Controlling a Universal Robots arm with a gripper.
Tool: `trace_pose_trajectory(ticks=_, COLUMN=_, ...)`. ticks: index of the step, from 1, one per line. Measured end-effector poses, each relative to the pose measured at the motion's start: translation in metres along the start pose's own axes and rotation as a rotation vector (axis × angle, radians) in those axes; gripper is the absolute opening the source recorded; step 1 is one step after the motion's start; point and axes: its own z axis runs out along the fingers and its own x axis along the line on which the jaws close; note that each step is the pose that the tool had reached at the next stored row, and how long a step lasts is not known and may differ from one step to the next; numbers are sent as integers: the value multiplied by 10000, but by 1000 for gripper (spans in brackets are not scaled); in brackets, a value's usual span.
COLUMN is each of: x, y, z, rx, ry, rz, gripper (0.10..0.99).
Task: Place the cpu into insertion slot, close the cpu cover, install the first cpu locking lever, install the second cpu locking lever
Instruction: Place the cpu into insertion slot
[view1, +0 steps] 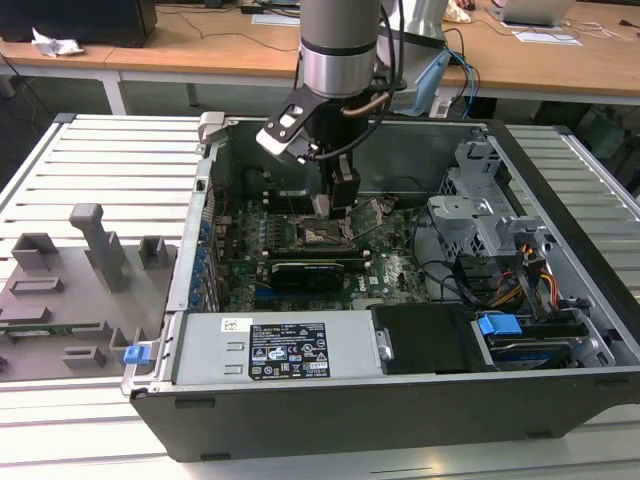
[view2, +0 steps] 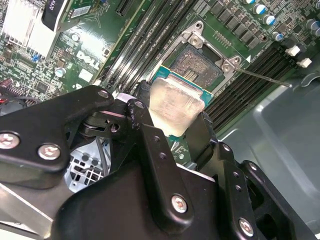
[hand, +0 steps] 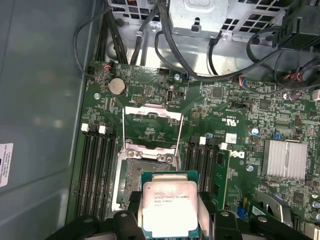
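One hand (view1: 335, 208) in the exterior view, low inside the open computer case (view1: 400, 415), just above the insertion slot (view1: 320, 236).
Second wrist view: fingers (view2: 200, 131) clenched on the cpu (view2: 175, 107). The chip is held over the slot's edge, not yet seated.
First wrist view: cpu cover (hand: 151, 109) stands swung open at the slot's far side, and the cpu is apart from it.

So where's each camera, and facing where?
Exterior view: off the arm, looking into the open dark computer case; silver robot arm and black pincer show.
First wrist view: on the arm, facing the green circuit board; pincer shows.
Second wrist view: likewise, from another angle; pincer linkage shows.
Both wrist views share the small square silver-topped chip above the square black socket.
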Motion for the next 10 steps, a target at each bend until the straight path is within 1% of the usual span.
trace_pose_trajectory(ticks=10, x=-1, y=-4, z=52, rx=8, ry=-1, rz=29, gripper=529)
